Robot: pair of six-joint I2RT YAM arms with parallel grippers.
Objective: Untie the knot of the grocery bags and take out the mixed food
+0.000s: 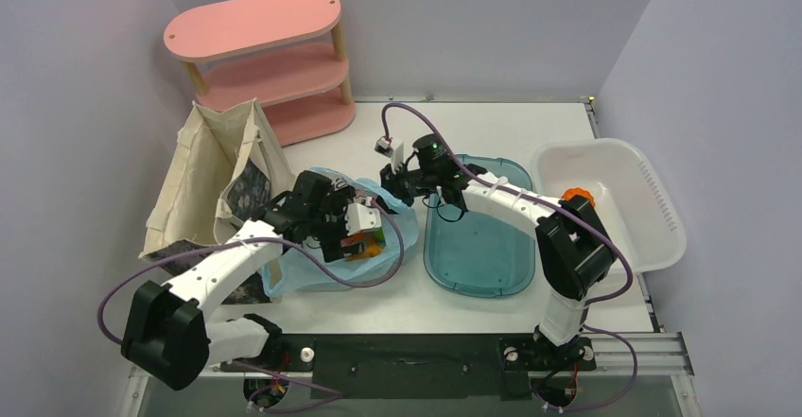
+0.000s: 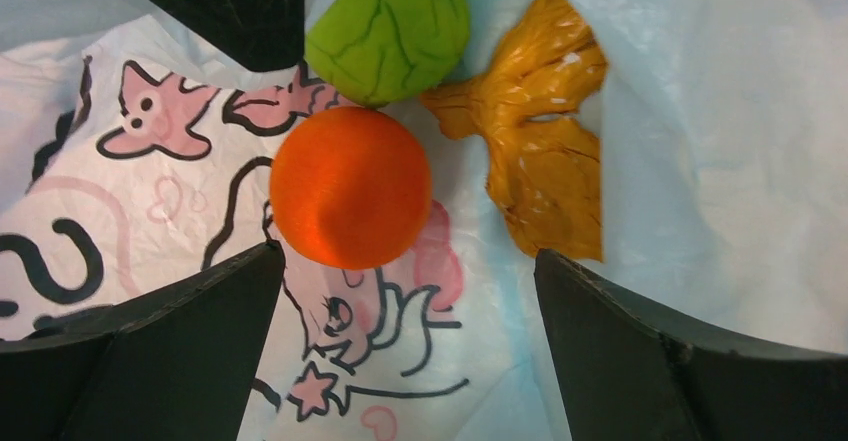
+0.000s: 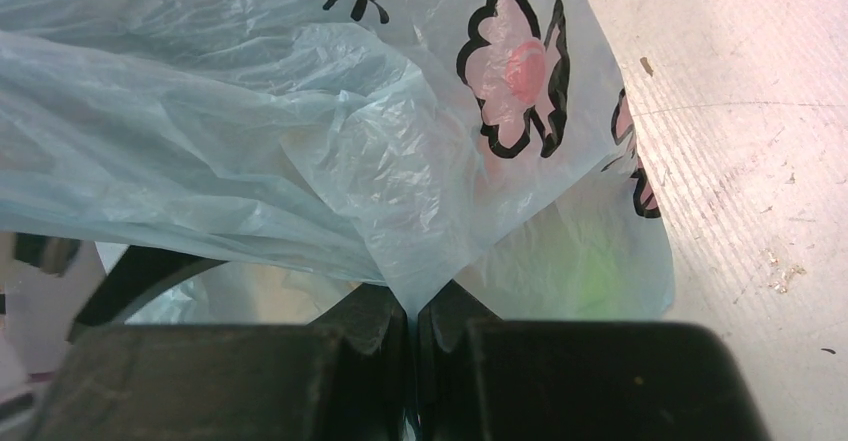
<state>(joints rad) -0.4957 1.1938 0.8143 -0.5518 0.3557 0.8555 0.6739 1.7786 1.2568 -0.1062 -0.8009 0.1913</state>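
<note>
- Left gripper (image 2: 405, 261): spread wide, empty, set inside the open grocery bag (image 2: 700, 161).
- Just ahead between its fingers, nearer the left one: orange fruit (image 2: 350, 186), resting on the printed bag film.
- Beyond that and touching it: green fruit (image 2: 390, 36). Toward the right finger, beside both: amber crinkled piece (image 2: 540, 131), hard to identify.
- Right gripper (image 3: 412, 306): pinched shut on a fold of the bag's rim, holding the mouth up. Faint green showing through the film past its fingertips.
- Step in hand, by judgement: knot undone, taking-out begun, orange fruit the likely first pick from this bag.
- Next move probably calls for centring on the orange fruit, sinking a little, then closing gently without trapping film.
- Orange fruit: round, no long axis, no facing to speak of. Amber piece: long axis running away from the gripper, across the line between the fingers.
- Farther out: bag lying on the desk (image 1: 567, 124), teal tub (image 1: 478, 247) just beside the right gripper.
</note>
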